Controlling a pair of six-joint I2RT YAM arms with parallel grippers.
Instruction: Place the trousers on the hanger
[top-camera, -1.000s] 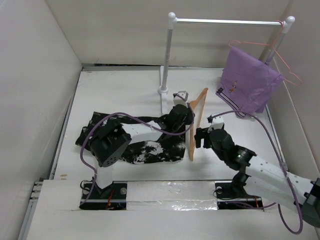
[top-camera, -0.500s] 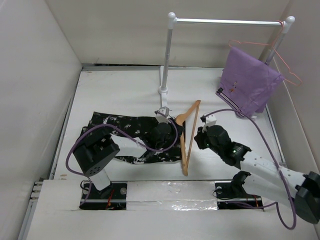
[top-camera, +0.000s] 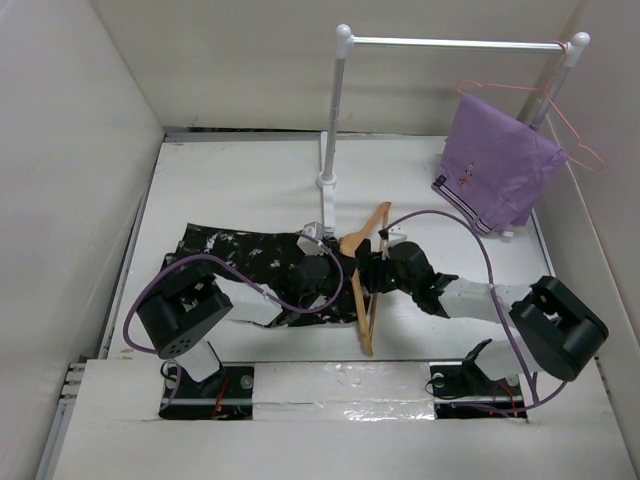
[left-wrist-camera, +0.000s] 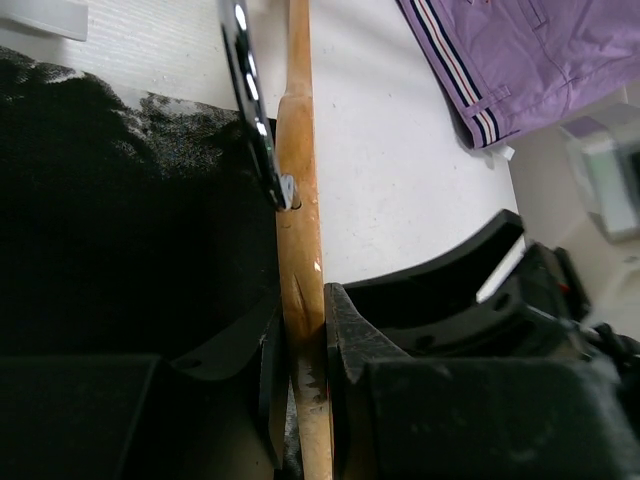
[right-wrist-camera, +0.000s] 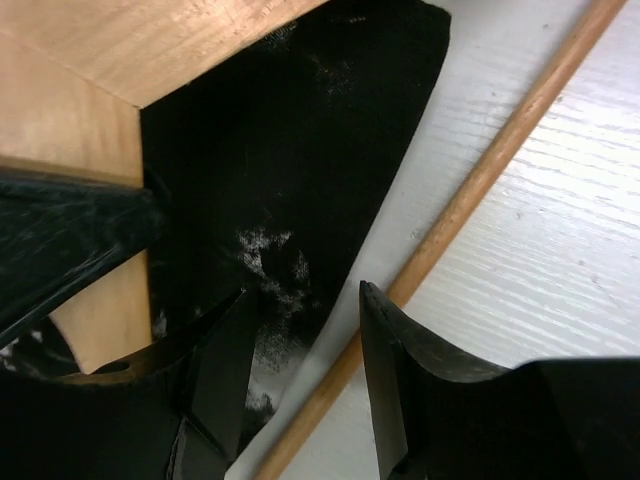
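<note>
The black white-speckled trousers (top-camera: 250, 262) lie flat on the table, left of centre. The tan wooden hanger (top-camera: 362, 275) leans over their right end. My left gripper (top-camera: 340, 285) is shut on the hanger's wooden arm (left-wrist-camera: 298, 250), with the metal hook (left-wrist-camera: 250, 90) beside it. My right gripper (top-camera: 372, 268) is open and low over the trousers' right edge (right-wrist-camera: 300, 180). One of its fingers is over the cloth and the other is by the crossbar (right-wrist-camera: 470, 190). It holds nothing.
A white clothes rail (top-camera: 340, 110) stands at the back. A purple cloth (top-camera: 497, 165) on a pink wire hanger (top-camera: 560, 120) hangs at its right end. White walls enclose the table on three sides.
Both grippers dropped lower and nearer; the hanger tilted down onto the trousers' right end. The right arm swung left, bringing its gripper to the cloth edge under the hanger.
</note>
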